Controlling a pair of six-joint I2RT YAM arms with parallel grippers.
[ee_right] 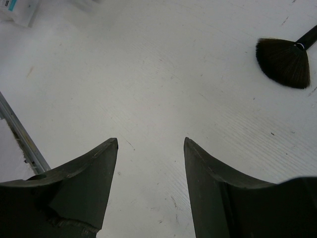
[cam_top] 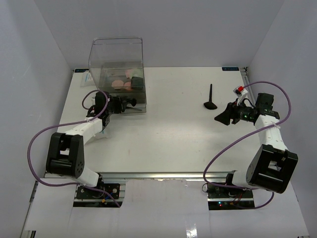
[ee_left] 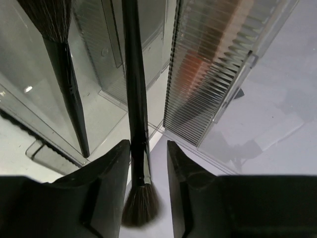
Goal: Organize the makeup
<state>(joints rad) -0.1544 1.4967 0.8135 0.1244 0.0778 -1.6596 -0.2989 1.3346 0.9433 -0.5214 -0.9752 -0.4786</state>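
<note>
With left pincer (ee_left: 148, 144) parted around a slim brush (ee_left: 136, 99) and right pincer (ee_right: 151, 140) released, the fan brush (ee_right: 285, 62) at its two o'clock looks light and stiff-handled, best pinched mid-handle.

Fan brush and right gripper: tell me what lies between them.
Only bare white table; the right wrist view shows nothing between the right gripper and the fan brush.
</note>
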